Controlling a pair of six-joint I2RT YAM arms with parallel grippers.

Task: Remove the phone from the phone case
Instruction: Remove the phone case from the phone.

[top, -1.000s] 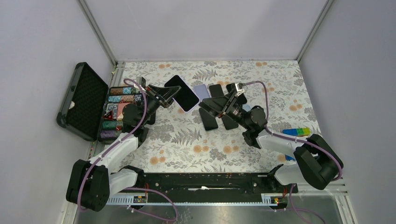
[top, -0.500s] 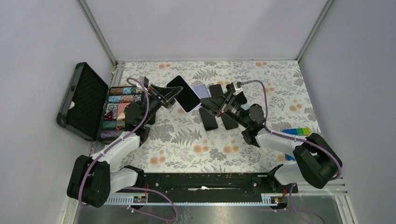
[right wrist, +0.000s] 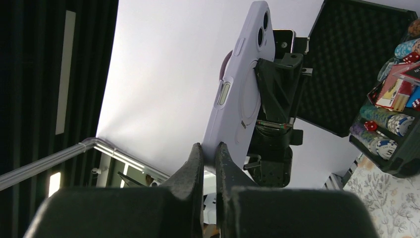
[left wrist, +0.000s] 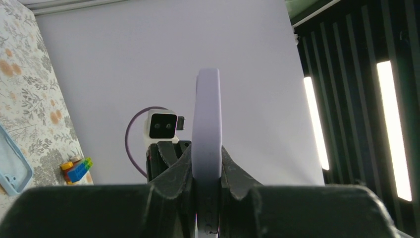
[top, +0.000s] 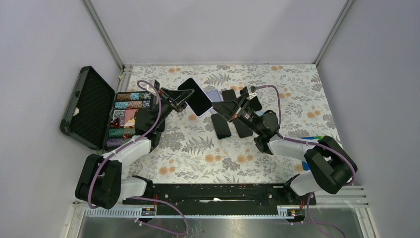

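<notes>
The phone [top: 194, 98] shows its black screen from above, tilted in the air over the floral table and sitting in its lilac phone case [right wrist: 241, 94]. My left gripper [top: 179, 100] is shut across phone and case at their left end. In the left wrist view the case's rounded edge [left wrist: 206, 124] stands upright between the fingers of that gripper [left wrist: 206, 171]. My right gripper [right wrist: 210, 154] is shut, pinching the case's lower corner. The case's back and camera holes face the right wrist camera. From above, the right gripper [top: 216, 107] meets the phone's right corner.
An open black box [top: 89, 106] with poker chips [top: 128, 116] stands at the left. Several dark phones [top: 221, 126] and another lilac case [top: 214, 95] lie mid-table under the right arm. Coloured bricks [top: 317, 140] sit at the right. A pale blue case [left wrist: 12, 166] lies on the table.
My right gripper was already beside the held phone and has shut on the case's corner. The left gripper has kept its grip, with the phone staying nearly in place.
</notes>
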